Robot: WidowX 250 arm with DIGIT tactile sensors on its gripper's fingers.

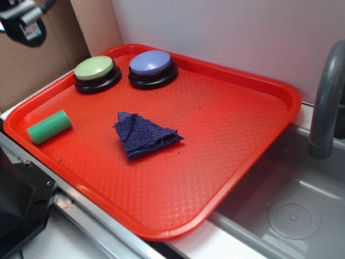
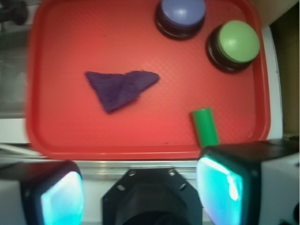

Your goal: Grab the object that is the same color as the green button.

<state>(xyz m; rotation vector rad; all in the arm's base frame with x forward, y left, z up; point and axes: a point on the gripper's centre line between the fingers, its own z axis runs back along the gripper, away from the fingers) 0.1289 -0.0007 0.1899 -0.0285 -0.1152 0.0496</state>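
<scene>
Fingers [image 2: 61, 197] spread wide apart, nothing between them, hanging high above the near edge of the red tray [image 2: 56, 136]. In the exterior view only a bit of the gripper [image 1: 24, 21] shows at top left, well clear of everything.

Target is the green cylinder [image 2: 205, 125], lying on its side on the tray floor near the rim, just ahead of one finger pad in the wrist view. Exterior view puts it at the tray's left edge [image 1: 49, 127], alone, well apart from the cloth and near but not touching the green button [image 1: 95, 68]. Colour match: cylinder is a deeper green than the pale dome, but it's the only other green thing here.

Handling guess: looks like matte foam, so light, soft, compressible, not slippery. Round, so it may roll if nudged off-centre. Grip across the middle of its length, fingers closing on the curved sides, square to the axis.

Beyond that: blue-purple button [image 2: 180, 14] next to the green one, crumpled purple cloth [image 2: 119, 88] mid-tray. Sink [image 1: 294, 216] and faucet [image 1: 326, 97] off the right side in the exterior view.
</scene>
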